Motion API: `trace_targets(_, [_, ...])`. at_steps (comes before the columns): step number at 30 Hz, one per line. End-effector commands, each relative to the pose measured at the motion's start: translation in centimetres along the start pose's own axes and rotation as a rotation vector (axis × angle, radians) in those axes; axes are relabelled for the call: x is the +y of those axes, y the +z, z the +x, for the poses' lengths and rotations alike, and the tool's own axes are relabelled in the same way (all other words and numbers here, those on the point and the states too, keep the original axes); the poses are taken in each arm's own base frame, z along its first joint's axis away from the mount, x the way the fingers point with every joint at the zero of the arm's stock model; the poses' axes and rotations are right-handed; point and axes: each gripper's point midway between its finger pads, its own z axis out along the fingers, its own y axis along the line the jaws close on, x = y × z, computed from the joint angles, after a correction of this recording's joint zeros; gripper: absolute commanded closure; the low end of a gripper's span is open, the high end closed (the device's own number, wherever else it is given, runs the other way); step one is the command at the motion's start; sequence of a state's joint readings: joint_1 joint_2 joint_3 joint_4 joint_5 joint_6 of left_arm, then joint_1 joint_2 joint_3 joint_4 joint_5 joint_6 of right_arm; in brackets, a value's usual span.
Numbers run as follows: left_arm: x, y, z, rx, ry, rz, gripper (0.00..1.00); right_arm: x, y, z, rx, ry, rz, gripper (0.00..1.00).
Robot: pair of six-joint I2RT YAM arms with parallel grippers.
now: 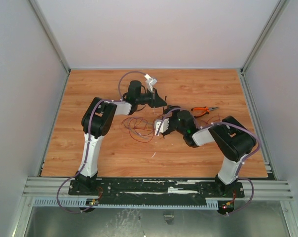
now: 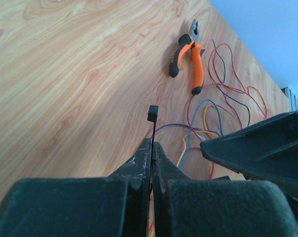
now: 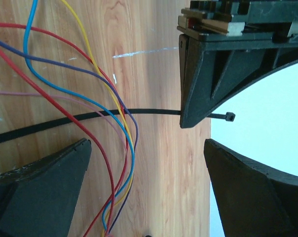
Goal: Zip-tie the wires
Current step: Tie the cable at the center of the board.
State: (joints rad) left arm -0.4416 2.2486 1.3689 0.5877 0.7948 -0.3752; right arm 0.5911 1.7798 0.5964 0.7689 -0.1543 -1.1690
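Left end effector [image 2: 152,154] pinches zip tie [image 2: 152,114] — pliers [image 2: 196,66] well apart.

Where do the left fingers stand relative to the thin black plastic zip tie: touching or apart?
Touching. The left wrist view shows both left fingers pinching the zip tie.

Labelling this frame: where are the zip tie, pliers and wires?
zip tie [image 2: 152,113], left wrist view, on its head.
pliers [image 2: 197,73], left wrist view, on an orange handle.
wires [image 3: 123,123], right wrist view, where the strands bunch.
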Motion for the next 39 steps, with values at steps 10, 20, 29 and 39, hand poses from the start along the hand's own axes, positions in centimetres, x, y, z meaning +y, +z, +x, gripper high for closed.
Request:
trace_targets(10, [-0.4,0.2,-0.1,0.035,0.024,0.032,1.00,1.7,1.3,-1.1,-0.029,-0.108,-0.024,0.01])
trace_targets(20, [-0.8,0.4,0.0,0.048,0.013,0.064,1.00,1.7,1.0,-1.2,-0.028,-0.162,0.002,0.01])
trace_targets(29, [-0.8,0.4,0.1,0.060,0.007,0.067,1.00,2.5,1.2,-1.8,-0.036,-0.184,-0.009,0.01])
trace_targets(39, [-0.6,0.6,0.3,0.069,0.004,0.067,1.00,3.2,1.1,-2.2,-0.035,-0.208,0.001,0.01])
